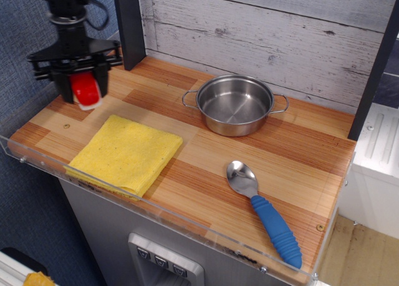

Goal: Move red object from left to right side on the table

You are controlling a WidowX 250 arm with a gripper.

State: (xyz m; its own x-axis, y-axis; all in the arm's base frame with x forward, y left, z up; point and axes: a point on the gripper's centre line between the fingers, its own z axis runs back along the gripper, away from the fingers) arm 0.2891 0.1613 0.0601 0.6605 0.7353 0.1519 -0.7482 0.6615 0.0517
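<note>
The red object (85, 90) is a small glossy red oval piece with a white underside. My gripper (82, 88) is shut on it and holds it in the air above the far left part of the table (206, 155), behind the yellow cloth. The black fingers (62, 86) stand on either side of the red piece. The table is a striped wood-plank countertop with a clear acrylic front edge.
A folded yellow cloth (127, 152) lies at the front left. A steel pot (235, 104) stands at the back middle. A spoon with a blue handle (265, 214) lies at the front right. A dark post (129, 25) rises at the back left.
</note>
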